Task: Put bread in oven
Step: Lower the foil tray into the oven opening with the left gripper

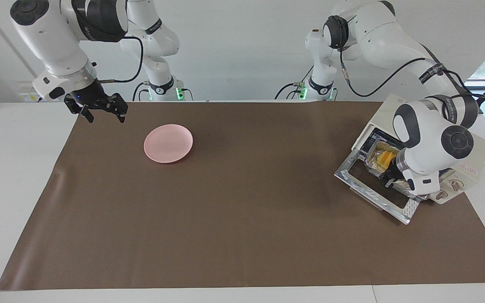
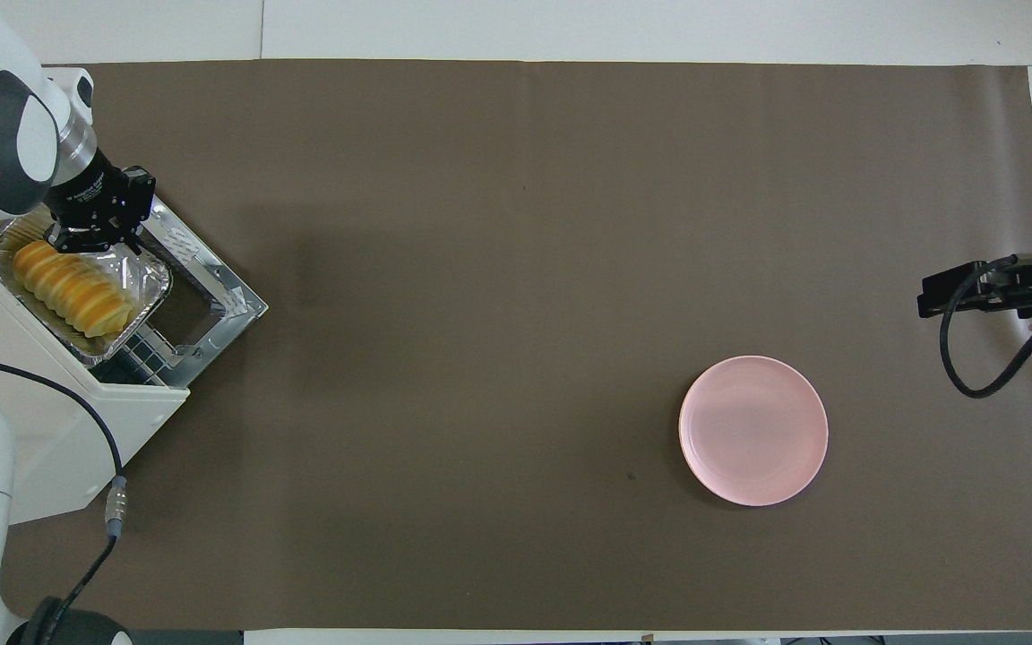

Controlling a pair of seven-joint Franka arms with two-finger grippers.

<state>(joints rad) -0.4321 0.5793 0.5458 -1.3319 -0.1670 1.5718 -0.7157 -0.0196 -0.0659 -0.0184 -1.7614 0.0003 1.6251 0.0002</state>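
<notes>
Sliding tray in: judged best pushed level, straight w/ rack, clear of door.
- table [image 1: 242, 252]
- oven [image 2: 41, 376], left arm's end, door down
- foil tray [image 2: 144, 296], half inside
- bread [image 2: 73, 288]: yellow-orange, ridged, in tray
- left gripper [image 2: 90, 235] at tray rim; jaws: can't tell
- right gripper [image 1: 103, 112] waits, jaws spread, empty

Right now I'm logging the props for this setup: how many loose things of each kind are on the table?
Cream-white toaster oven: 1
Crinkled silver foil tray: 1
Ridged yellow-orange bread loaf: 1
Round pink plate: 1
Total: 4
</notes>
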